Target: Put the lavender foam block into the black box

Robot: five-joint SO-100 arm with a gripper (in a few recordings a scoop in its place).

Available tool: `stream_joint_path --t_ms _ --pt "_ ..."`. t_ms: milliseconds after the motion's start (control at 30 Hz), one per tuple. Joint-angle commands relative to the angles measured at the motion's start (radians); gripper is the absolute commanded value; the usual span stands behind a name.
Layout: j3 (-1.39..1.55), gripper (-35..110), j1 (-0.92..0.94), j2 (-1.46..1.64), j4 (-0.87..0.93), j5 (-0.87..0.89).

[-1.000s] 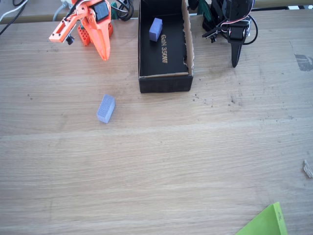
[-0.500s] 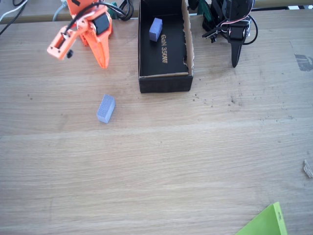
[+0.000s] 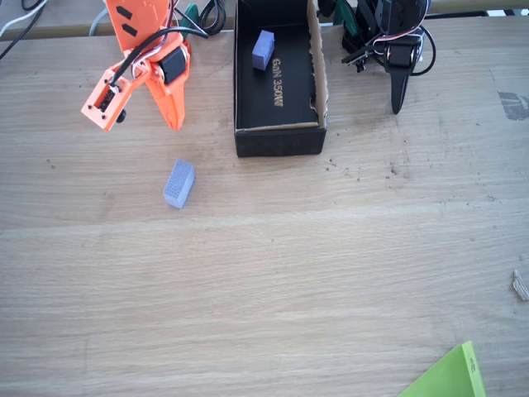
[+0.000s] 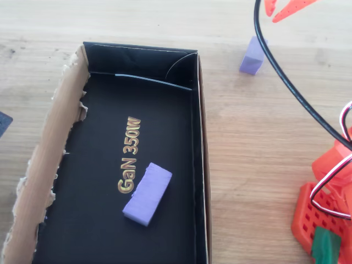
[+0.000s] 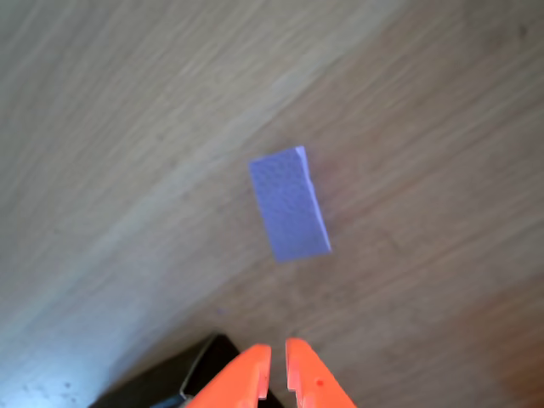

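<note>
The black box (image 4: 195,165) lies open on the wooden bench (image 4: 258,148), its left wall torn to raw brown cardboard. On its floor, just right of the gold "GaN 350W" lettering (image 4: 129,155), a lavender foam block (image 4: 147,193) lies flat and aslant. Right of the box and beyond its far corner, a second lavender block (image 4: 252,55) sits on the bench. A black cable (image 4: 286,82) curves past that block toward the orange arm base (image 4: 324,212).
</note>
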Motion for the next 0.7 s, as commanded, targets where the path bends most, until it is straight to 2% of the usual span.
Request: stream_joint_path --t_ms 0,300,667 --pt "-0.046 0 0.017 0.009 0.012 0.006" --pt "-0.046 0 0.032 0.011 -0.037 -0.005" --pt "-0.038 2 0.049 0.011 -0.058 0.074"
